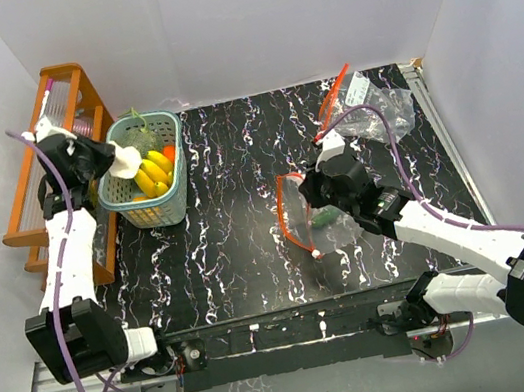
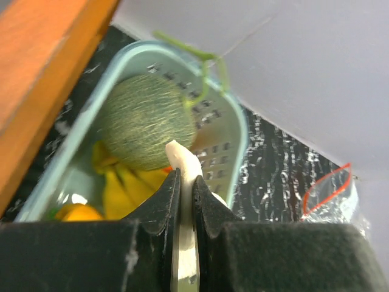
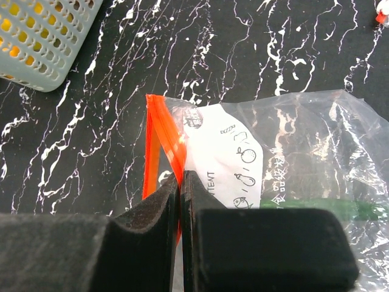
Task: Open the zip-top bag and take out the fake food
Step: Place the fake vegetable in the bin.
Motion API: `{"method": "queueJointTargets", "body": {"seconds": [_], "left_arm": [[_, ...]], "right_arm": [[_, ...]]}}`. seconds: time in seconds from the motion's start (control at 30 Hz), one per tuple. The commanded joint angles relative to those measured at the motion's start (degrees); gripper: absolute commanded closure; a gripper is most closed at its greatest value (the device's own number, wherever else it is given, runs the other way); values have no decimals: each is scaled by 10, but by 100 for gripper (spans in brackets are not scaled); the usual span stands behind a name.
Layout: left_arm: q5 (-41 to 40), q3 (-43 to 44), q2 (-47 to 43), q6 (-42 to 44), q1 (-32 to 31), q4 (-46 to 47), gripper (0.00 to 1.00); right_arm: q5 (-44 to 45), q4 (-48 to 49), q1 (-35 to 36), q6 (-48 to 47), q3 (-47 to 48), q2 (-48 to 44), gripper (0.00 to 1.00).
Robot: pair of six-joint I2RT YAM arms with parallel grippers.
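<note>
**Top external.** Left gripper (image 1: 118,163) above the teal slatted plastic basket (image 1: 174,203), near the far-left corner, shut tight on a pale cream glossy plastic piece (image 1: 130,158). Yellow plastic banana bunch (image 1: 152,171) already in the basket. Right gripper (image 1: 307,191) right of centre, pinched on the mouth of the clear zip-top plastic bag with an orange zip strip (image 1: 338,235). Slim green toy piece (image 1: 326,215) lying inside the bag. Mouth apparently gaping, not certain.

**Left wrist.** Jaws narrow, cream piece (image 2: 182,159) sandwiched between them, tip poking out. Below: basket (image 2: 234,131) with a round netted green toy melon (image 2: 146,128) and the bananas (image 2: 121,191).

**Right wrist.** Right gripper (image 3: 180,179) closed to a sliver on the orange strip, bag (image 3: 298,140) hanging from it above the tabletop. Green piece (image 3: 343,210) at the lower right, under the film.

**Handling, judged.** Film thin, limp, slippery; zip strip stiffer, so the better place to grip. Toy food light, hard and glossy, prone to squirting out of the pads. Best taken across the middle of the green piece, through the open mouth, with the strip pinned down.
</note>
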Motion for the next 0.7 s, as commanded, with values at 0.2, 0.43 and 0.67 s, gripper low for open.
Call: {"method": "queueJointTargets", "body": {"seconds": [0.2,0.43,0.67], "left_arm": [[4,-90,-30,-31,63,-7,88],[9,-69,-59,-27,67,-8,38],[67,-54,-74,-38,65,1,38]], "right_arm": [[-1,39,-10,-1,-5,-4,92],[-6,43,-10,2,-5,-4,92],[-14,39,-10,5,3,-9,92]]}}
